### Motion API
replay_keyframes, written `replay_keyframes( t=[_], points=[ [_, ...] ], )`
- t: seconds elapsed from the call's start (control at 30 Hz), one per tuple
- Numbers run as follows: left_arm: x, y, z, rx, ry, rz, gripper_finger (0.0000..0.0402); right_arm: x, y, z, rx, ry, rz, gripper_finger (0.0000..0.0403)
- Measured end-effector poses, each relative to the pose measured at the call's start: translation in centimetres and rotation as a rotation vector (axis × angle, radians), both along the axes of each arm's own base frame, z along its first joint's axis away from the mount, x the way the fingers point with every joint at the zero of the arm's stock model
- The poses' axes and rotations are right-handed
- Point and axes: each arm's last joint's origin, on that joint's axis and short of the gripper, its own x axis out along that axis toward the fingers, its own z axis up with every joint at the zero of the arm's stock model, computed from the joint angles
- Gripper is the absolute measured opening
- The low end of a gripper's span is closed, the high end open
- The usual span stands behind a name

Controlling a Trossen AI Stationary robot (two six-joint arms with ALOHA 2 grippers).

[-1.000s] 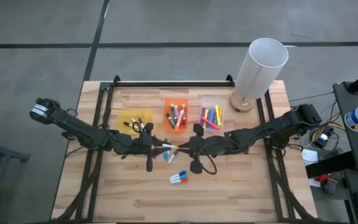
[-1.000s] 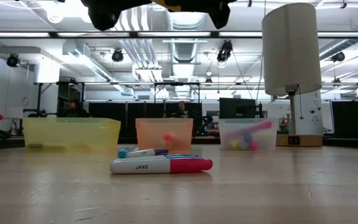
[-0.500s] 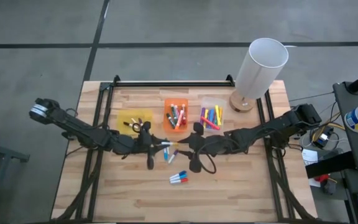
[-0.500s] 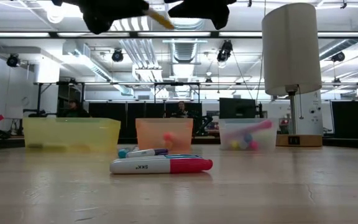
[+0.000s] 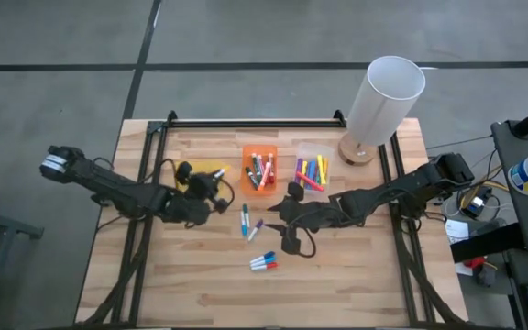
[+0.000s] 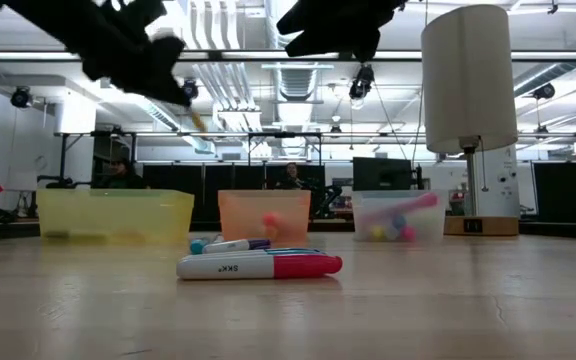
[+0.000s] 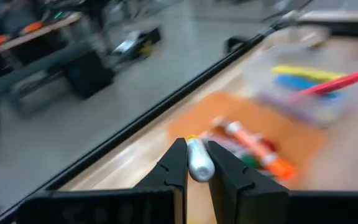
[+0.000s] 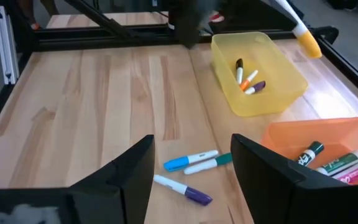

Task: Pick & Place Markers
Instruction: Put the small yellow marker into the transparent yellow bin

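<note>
My left gripper (image 5: 216, 186) hangs above the yellow bin (image 5: 198, 174), shut on a white-barrelled marker with a yellow cap (image 8: 301, 31). My right gripper (image 5: 278, 213) stands open in the air near the table's middle, nothing between its fingers (image 8: 191, 144). Under it lie a blue-capped marker (image 8: 188, 160), a green one (image 8: 209, 163) and a purple one (image 8: 184, 190) flat on the wood. Three more markers (image 5: 264, 264) lie nearer the front edge. The yellow bin holds a few markers (image 8: 247, 79). My left gripper pinches the marker's white barrel (image 7: 199, 158) between its two fingers, with the blunt end showing between them in the left wrist view. The marker is lifted clear and slants down out of the fingers, its yellow cap (image 8: 309, 45) lowest, above the yellow bin.
An orange bin (image 5: 259, 170) and a clear bin (image 5: 312, 170), both with markers in them, stand right of the yellow one along the far side. A white lamp (image 5: 383, 101) stands at the far right corner. Bare wood lies along the near edge.
The yellow-capped marker was held between both grippers at the table's middle. My left gripper has carried it toward the left and far side, over the yellow bin, sinking and turning its wrist as it went. My right gripper no longer touches the marker and has kept its place.
</note>
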Motion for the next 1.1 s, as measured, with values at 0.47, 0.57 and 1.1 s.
replay_keyframes(
  t=[0.47, 0.57, 1.1],
  points=[
    [-2.5, 5.9, -4.3, -0.293, 0.149, 0.286, 0.0036, -0.1, 0.0, -0.2, 0.004, 0.010, -0.002, 0.0203],
    [-2.8, 6.5, -5.0, -0.314, 0.149, 0.306, 0.0037, -0.1, 0.0, -0.2, 0.004, 0.010, -0.002, 0.0203],
    [-2.8, 7.1, -5.9, -0.480, 0.113, 0.277, 0.0050, -0.1, 0.0, -0.2, 0.014, 0.008, -0.009, 0.0203]
  ],
)
